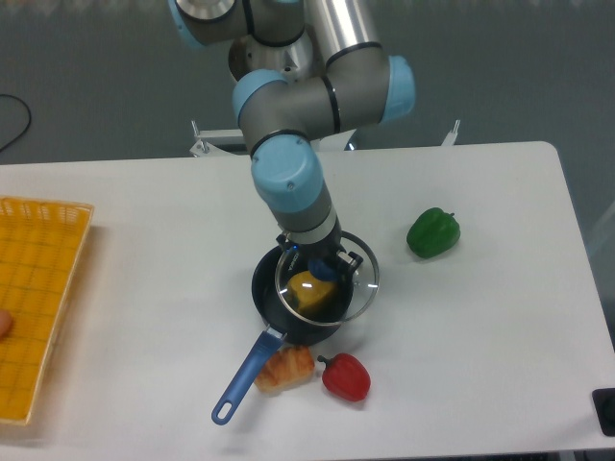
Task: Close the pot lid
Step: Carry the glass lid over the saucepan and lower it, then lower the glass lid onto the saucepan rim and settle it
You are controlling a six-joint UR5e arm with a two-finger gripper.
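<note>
Here we see the round clear glass pot lid [332, 279] with its thin metal rim, held by its blue knob in the fingers [320, 265] and tilted, offset toward the right over the small dark navy pot [288, 305] on the white worktop [480, 317]. A rounded yellow object [309, 291] lies inside. If released now, we judge the lid could catch the rim and slide off. The pot's long blue handle [242, 376] points toward the near left edge, beside a bread piece [284, 368].
</note>
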